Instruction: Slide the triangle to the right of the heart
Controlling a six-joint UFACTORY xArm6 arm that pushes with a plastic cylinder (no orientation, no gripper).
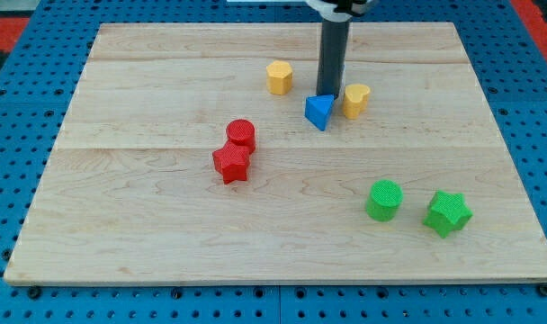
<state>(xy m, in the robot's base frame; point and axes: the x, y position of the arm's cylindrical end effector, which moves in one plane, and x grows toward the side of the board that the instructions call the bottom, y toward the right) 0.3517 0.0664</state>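
Board (147, 261): two red, yellow, green blocks.

Blue triangle (318, 111) lies just left of yellow heart (355, 99).

The triangle (318, 112) lies just left of the heart (355, 100), not touching it.

Your arm comes in from the view's top, only its pale end showing at the frame edge. The dark rod (333, 56) hangs straight down, upright, no lean. Your tip (327, 94) sits low, just right of centre, in the upper half of the view.
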